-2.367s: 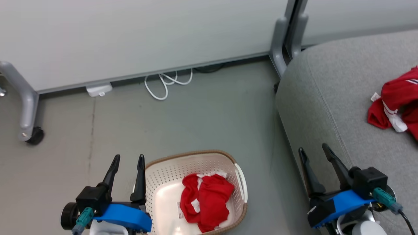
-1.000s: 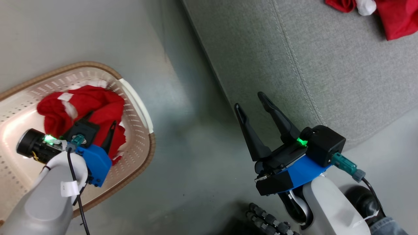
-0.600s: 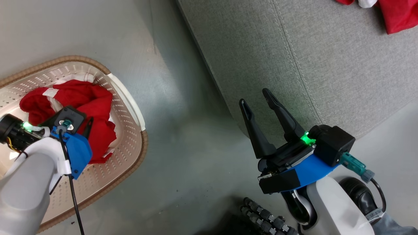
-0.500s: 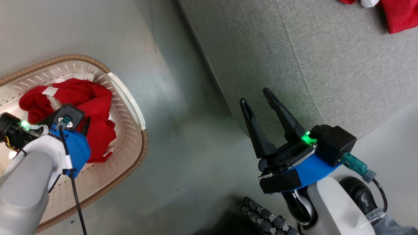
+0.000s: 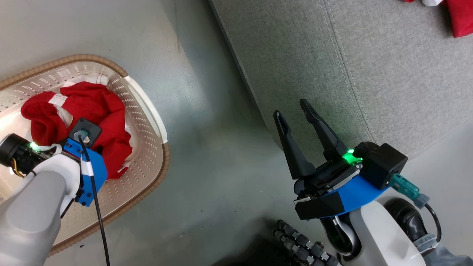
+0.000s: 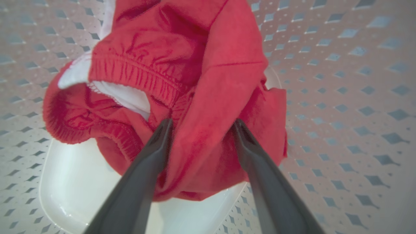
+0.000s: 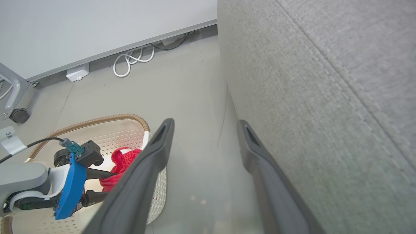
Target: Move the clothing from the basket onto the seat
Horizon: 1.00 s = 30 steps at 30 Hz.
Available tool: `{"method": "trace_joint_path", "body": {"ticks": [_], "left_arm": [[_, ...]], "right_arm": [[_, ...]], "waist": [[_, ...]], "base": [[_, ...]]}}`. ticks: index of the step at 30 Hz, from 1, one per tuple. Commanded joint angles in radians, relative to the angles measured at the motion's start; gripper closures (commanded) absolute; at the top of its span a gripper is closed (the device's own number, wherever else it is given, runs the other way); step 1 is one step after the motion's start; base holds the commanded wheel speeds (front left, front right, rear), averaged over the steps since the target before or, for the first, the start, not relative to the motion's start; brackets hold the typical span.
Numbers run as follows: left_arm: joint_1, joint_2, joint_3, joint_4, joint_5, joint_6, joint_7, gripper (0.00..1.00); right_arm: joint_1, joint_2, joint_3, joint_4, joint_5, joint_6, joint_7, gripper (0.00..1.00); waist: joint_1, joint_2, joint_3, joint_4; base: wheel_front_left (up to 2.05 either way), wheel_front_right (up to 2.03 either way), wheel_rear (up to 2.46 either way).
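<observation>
Change: your left claw (image 6: 202, 123) has gone deeper into the basket (image 5: 144, 155) over the last half second. The dark finger that showed beside its blue mount in the head view is now hidden under it. Your right claw (image 5: 290, 107) has hardly shifted.
Clothing: one red garment (image 6: 195, 81) lies bunched on the basket floor, toward the wall nearer the seat (image 5: 332, 55). A second red piece (image 5: 462, 18) already lies on the seat, at the 1 o'clock corner of the head view.
Fold: in the left wrist view a thick fold runs from 12 to 6 o'clock straight between the fingers, in line with them. The gathered waistband sits off at 10 o'clock.
Left claw: spread wide and astride that fold, with cloth against or just beside both fingers. Nothing is pinched yet.
Right claw: spread wide and empty, over the floor by the seat's front edge, well apart from the basket.
Nearer arm: the left, plainly.
Next, as I judge it: close across the fold where you stand, then lift and carry toward 2 o'clock in the head view, onto the seat.
</observation>
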Motion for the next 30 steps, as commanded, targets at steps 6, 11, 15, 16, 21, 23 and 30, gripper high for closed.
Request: {"method": "trace_joint_path", "body": {"ticks": [6, 11, 15, 16, 21, 23, 30], "left_arm": [[-0.024, 0.005, -0.016, -0.009, -0.020, -0.002, -0.007, 1.00], [-0.023, 0.002, -0.017, -0.005, -0.033, -0.001, -0.016, 1.00], [-0.018, -0.007, -0.016, -0.004, -0.040, 0.007, -0.022, 1.00], [-0.017, -0.007, -0.016, -0.005, -0.040, 0.008, -0.029, 1.00], [-0.001, -0.011, -0.015, -0.001, -0.051, 0.017, -0.048, 1.00], [0.006, -0.011, -0.012, -0.001, -0.055, 0.022, -0.063, 1.00], [0.053, -0.052, 0.014, 0.010, -0.099, 0.056, -0.133, 1.00]], "right_arm": [[0.001, 0.003, 0.000, -0.007, 0.012, 0.000, -0.005, 0.00], [-0.009, 0.003, 0.002, -0.008, 0.012, 0.000, -0.005, 0.00], [-0.017, 0.003, 0.005, -0.004, 0.011, 0.000, -0.005, 0.00], [-0.018, 0.003, 0.006, -0.003, 0.009, 0.000, -0.005, 0.00], [-0.031, 0.003, 0.017, 0.004, 0.006, 0.000, -0.005, 0.00], [-0.036, 0.003, 0.024, 0.009, 0.006, 0.000, -0.005, 0.00], [-0.052, 0.003, 0.027, 0.042, -0.015, 0.000, -0.005, 0.00]], "waist": [[0.0000, 0.0000, -0.001, 0.001], [0.0000, 0.0000, -0.003, 0.001], [0.0000, 0.0000, -0.007, 0.000], [0.0000, 0.0000, -0.009, -0.001], [0.0000, 0.0000, -0.030, -0.009], [0.0000, 0.0000, -0.045, -0.014], [0.0000, 0.0000, -0.146, -0.004]], "base": [[0.00, 0.00, 0.00], [0.00, 0.00, 0.00], [0.00, 0.00, 0.00], [0.00, 0.00, 0.00], [0.00, 0.00, 0.00], [0.00, 0.00, 0.00], [0.00, 0.00, 0.00]]}}
